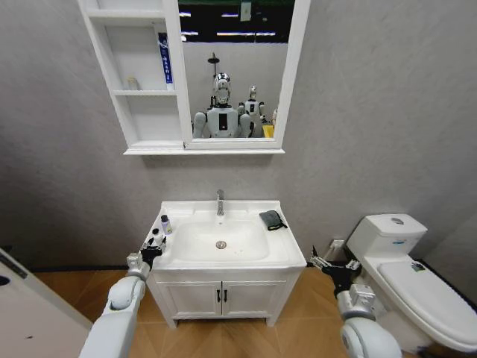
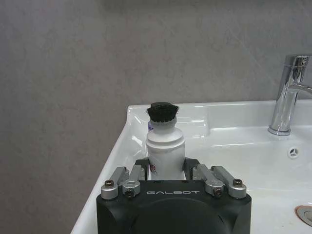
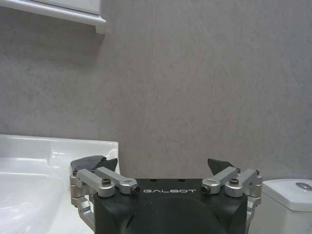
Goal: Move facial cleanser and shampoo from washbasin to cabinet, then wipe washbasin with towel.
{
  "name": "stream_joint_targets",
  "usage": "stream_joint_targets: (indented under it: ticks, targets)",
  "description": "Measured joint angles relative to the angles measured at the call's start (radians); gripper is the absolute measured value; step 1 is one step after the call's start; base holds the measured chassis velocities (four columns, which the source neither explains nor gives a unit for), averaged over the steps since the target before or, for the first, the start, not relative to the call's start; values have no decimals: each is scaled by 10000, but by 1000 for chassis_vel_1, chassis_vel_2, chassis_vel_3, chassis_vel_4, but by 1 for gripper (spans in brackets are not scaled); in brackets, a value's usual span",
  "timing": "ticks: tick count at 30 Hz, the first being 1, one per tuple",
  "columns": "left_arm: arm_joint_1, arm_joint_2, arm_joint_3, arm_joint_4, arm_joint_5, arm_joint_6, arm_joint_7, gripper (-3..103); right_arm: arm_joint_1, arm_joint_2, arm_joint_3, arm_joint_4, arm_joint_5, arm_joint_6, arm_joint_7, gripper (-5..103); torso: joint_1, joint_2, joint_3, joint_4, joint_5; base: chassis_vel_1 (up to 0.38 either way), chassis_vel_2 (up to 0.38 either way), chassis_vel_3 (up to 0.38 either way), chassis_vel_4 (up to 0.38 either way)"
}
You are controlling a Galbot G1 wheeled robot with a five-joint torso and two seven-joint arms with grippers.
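Observation:
A small white shampoo bottle [image 1: 165, 224] with a black cap stands on the left ledge of the washbasin [image 1: 246, 209]. My left gripper [image 1: 155, 240] is at that ledge. In the left wrist view the gripper [image 2: 165, 168] has its fingers drawn in against both sides of the bottle [image 2: 165, 144]. A blue-and-white toothpaste tube [image 1: 165, 63] stands upright on the middle shelf of the cabinet [image 1: 145, 119]. The dark towel [image 1: 272, 219] lies folded on the basin's back right corner. My right gripper [image 1: 333, 267] hangs open beside the vanity, its open fingers [image 3: 111, 164] empty, with the towel [image 3: 87, 162] just beyond them.
The chrome tap [image 1: 220, 201] rises at the back centre of the bowl. A small pale item [image 1: 133, 82] sits on the cabinet's middle shelf. A white toilet [image 1: 410, 268] stands close on the right. The white vanity doors [image 1: 222, 297] are below the basin.

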Motion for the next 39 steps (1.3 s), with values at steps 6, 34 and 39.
stream_joint_targets:
  ticks: [6,34,39]
  targets:
    - [241,81,-110,-964,-289,259,-351,34,56,-3,-80,15,-39,0,6,100,0,0,0,0,-1,0,0,0,0]
    - [-6564,5336,2224,-3415,-7317,5312,-5160,33,28,90,-248,59,-206,34,-40,100,0,-1,1,-1,-2,0,0,0,0]
    - [-8778,5205,3471,-1754,-7430,5320,-4934,33,19,57,-171,102,-175,19,-32,100,0,-1,1,-2,1,0,0,0,0]
